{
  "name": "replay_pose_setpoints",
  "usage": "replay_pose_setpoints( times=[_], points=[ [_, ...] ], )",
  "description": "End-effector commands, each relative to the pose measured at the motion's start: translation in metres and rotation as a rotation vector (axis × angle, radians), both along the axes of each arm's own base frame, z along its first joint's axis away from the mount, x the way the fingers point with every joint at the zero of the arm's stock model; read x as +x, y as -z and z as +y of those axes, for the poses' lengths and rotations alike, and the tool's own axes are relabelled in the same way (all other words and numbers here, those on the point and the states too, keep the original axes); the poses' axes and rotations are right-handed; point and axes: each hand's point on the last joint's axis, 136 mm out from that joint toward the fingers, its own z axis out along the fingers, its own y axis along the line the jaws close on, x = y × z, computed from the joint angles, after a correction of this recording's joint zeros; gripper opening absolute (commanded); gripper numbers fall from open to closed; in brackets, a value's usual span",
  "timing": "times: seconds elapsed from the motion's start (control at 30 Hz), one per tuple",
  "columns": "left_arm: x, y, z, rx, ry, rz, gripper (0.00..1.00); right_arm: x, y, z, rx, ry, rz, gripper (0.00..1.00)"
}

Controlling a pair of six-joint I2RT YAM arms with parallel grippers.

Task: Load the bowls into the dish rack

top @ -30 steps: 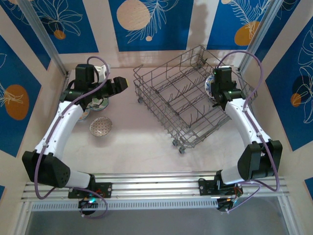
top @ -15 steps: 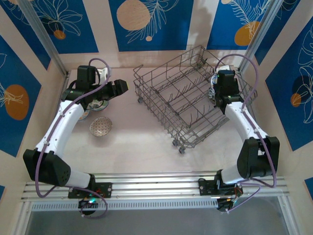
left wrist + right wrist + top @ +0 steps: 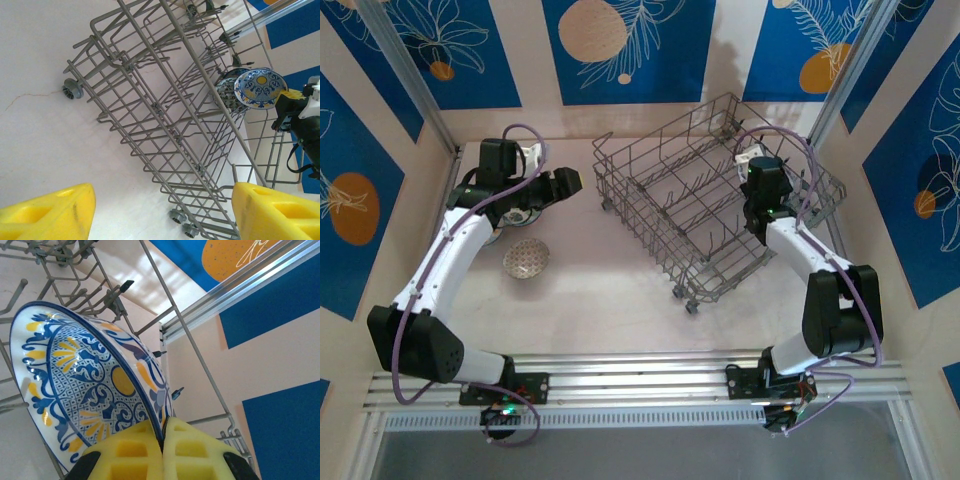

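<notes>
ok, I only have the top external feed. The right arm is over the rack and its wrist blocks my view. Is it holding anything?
Observer: Yes. In the right wrist view the right gripper is shut on the rim of a blue-and-yellow patterned bowl.
Operator: Flat or on edge?
Observer: On edge and tilted, with wires of the dish rack around it.
Operator: Is the left arm carrying one?
Observer: No. In the left wrist view the left gripper is open and empty, facing the rack.
</notes>
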Motion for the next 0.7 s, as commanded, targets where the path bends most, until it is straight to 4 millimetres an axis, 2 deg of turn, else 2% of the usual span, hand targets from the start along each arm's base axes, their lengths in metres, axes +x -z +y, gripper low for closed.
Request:
replay_pose_setpoints(
  times=[0.0,0.3,0.67],
  points=[
    [-0.004,-0.004,0.005,0.005,-0.005,-0.013,0.72,0.001,-0.024,-0.002,-0.064,0.037,-0.108,0.00],
    [-0.005,0.000,0.003,-0.003,0.005,-0.008,0.73,-0.006,-0.022,0.003,-0.116,0.024,-0.114,0.00],
    [-0.007,0.000,0.003,-0.005,0.005,-0.012,0.73,-0.018,0.001,0.012,-0.128,0.016,-0.086,0.00]
  ],
)
